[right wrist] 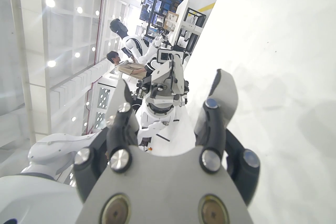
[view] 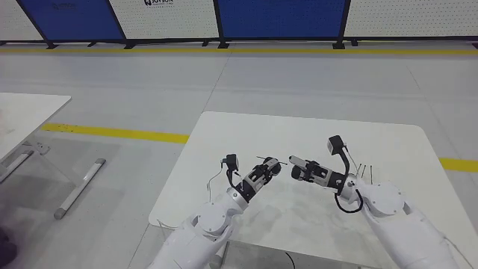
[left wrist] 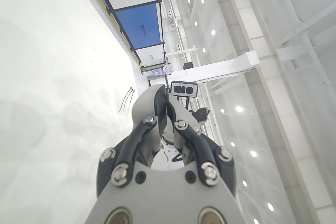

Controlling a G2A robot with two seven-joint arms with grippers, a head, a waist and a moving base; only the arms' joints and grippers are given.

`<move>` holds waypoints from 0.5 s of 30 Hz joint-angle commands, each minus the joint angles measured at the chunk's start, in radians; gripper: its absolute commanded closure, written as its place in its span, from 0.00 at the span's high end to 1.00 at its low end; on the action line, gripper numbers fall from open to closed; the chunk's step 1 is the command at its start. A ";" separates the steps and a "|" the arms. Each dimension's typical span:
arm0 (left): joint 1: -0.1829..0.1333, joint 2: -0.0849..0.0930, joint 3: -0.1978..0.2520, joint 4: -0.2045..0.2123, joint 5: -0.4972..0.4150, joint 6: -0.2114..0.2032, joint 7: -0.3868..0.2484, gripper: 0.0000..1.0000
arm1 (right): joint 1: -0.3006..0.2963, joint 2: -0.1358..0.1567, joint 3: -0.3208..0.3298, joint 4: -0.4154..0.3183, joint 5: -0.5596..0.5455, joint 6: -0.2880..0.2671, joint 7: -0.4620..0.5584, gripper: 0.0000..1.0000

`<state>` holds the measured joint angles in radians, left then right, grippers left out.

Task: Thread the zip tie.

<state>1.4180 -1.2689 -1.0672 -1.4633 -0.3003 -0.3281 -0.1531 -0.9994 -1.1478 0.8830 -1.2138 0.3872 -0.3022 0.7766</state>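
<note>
Zip tie (left wrist: 166, 81): clamped between the closed fingers of the left gripper (left wrist: 164, 93), held above the table (view: 224, 142), its thin end protruding past the fingertips
Right gripper (right wrist: 173, 79): fingers spread apart, faced toward the left gripper, near it
Spare zip ties (left wrist: 127, 100): laid loose on the table beside the right arm
Writing: logos are printed on the white and blue panels (view: 284, 0) behind the table

a white table (view: 224, 131) with rounded corners carries the work. its top is plain, matte and pale. a few thin black zip ties (view: 361, 170) lie loose and flat on the table, close together in a small fan, towards its right side and well in from its far edge.
</note>
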 commanded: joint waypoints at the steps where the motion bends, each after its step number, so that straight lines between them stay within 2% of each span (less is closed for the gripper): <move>1: 0.010 0.002 -0.015 -0.004 -0.008 0.000 0.008 0.00 | -0.017 0.010 0.037 -0.003 0.019 -0.004 0.025 1.00; 3: 0.019 0.005 -0.028 -0.004 -0.007 0.000 0.015 0.00 | -0.039 0.023 0.079 -0.009 0.034 -0.006 0.052 1.00; 6: 0.030 0.005 -0.033 0.000 0.022 -0.008 0.058 0.00 | -0.085 0.044 0.144 -0.045 0.055 0.015 0.098 1.00; 15: 0.032 0.003 -0.028 0.001 0.028 -0.009 0.068 0.00 | -0.090 0.046 0.150 -0.051 0.063 0.020 0.104 1.00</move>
<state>1.4496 -1.2658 -1.0949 -1.4624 -0.2725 -0.3374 -0.0853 -1.0895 -1.1023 1.0332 -1.2645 0.4499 -0.2826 0.8803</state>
